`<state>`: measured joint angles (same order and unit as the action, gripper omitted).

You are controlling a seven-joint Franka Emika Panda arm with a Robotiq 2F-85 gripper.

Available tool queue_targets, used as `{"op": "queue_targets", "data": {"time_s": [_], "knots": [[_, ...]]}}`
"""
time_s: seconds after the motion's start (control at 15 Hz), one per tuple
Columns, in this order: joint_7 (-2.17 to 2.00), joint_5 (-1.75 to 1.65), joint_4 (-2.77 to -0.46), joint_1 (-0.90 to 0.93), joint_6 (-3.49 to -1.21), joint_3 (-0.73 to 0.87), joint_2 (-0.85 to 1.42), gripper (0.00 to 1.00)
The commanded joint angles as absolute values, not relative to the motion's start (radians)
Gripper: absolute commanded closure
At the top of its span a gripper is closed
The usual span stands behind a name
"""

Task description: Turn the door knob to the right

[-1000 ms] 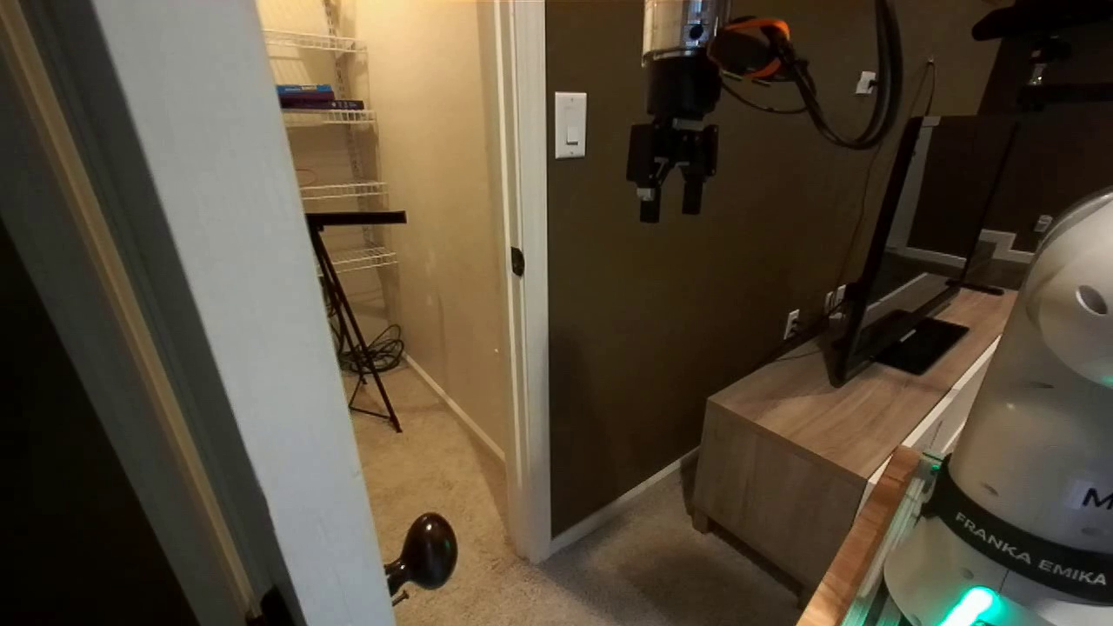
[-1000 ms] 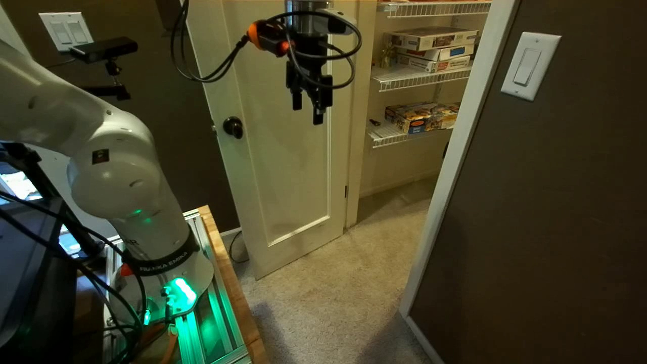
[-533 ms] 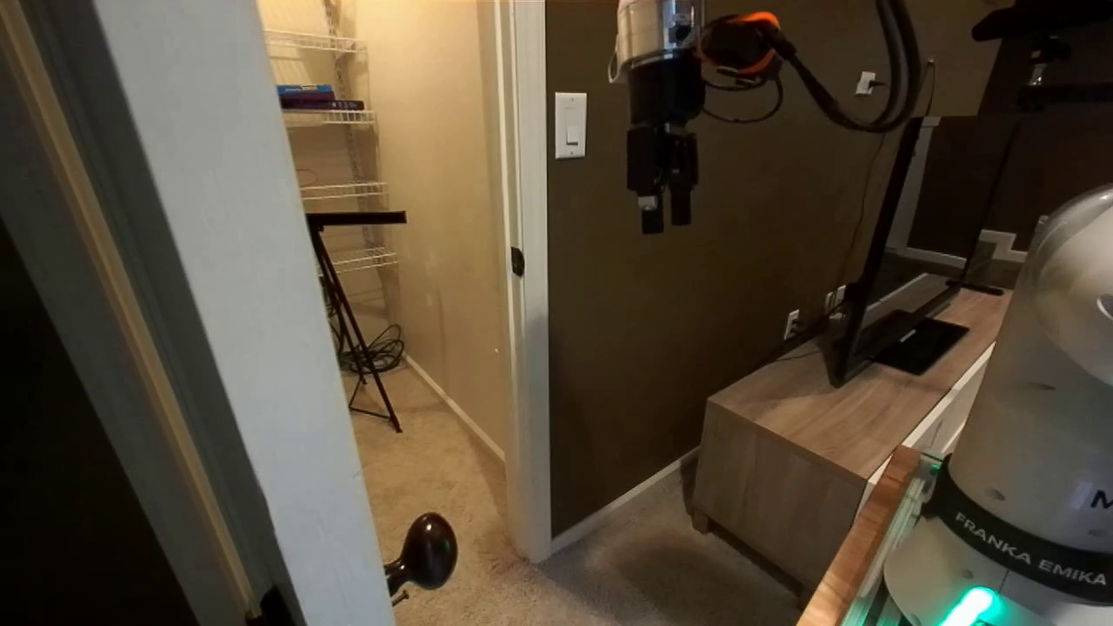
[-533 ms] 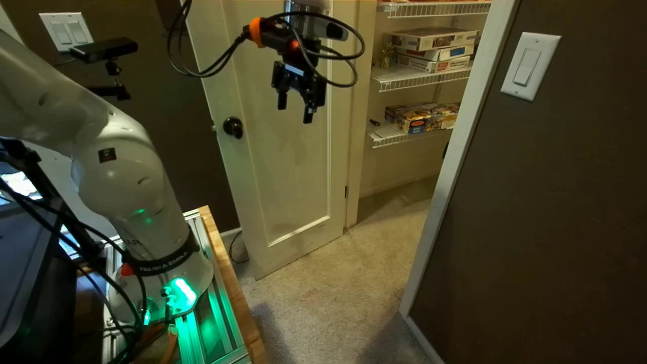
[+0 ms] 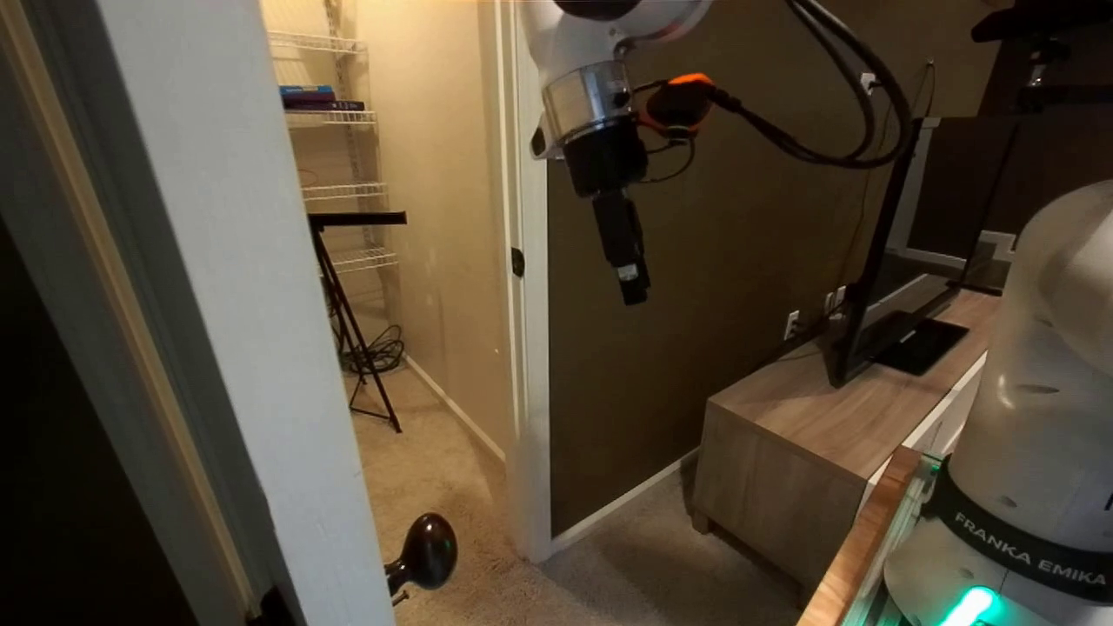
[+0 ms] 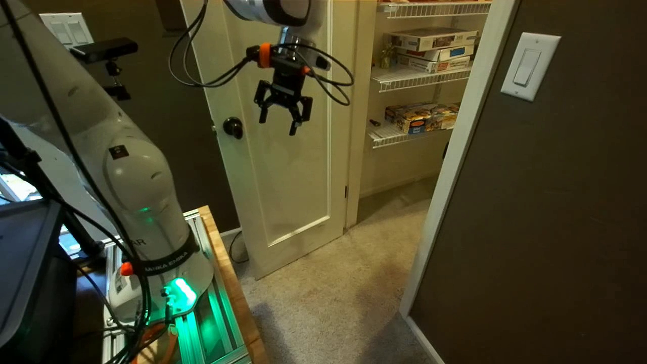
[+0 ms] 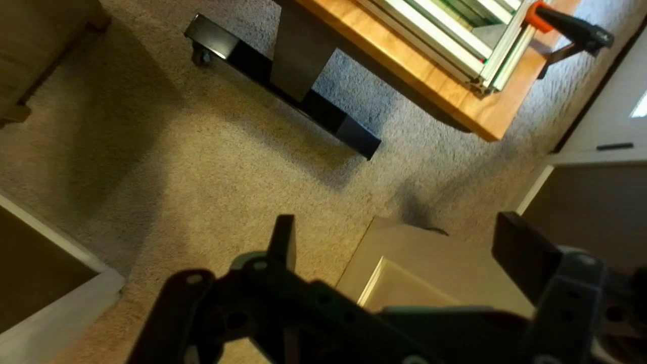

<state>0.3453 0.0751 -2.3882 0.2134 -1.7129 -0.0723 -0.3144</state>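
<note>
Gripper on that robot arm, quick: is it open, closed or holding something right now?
Gripper: open, holding nothing, and not touching the door knob.

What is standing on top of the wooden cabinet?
A black television stands on the cabinet. Most of the top behind it is hidden, and the robot arm covers the far end.
</note>
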Motion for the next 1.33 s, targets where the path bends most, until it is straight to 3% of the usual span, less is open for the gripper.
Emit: {"op": "queue_targets", "data": {"time_s": [0.0,1.0,1.27], "knots": [[0.349,0.074,-2.389,0.278,-1.664,-0.167,-0.244,0.0],[0.317,0.065,-2.392,0.287,-1.671,-0.212,-0.223,0.0],[0.45,0.055,-2.457,0.354,-1.754,-0.263,-0.311,0.0]]}}
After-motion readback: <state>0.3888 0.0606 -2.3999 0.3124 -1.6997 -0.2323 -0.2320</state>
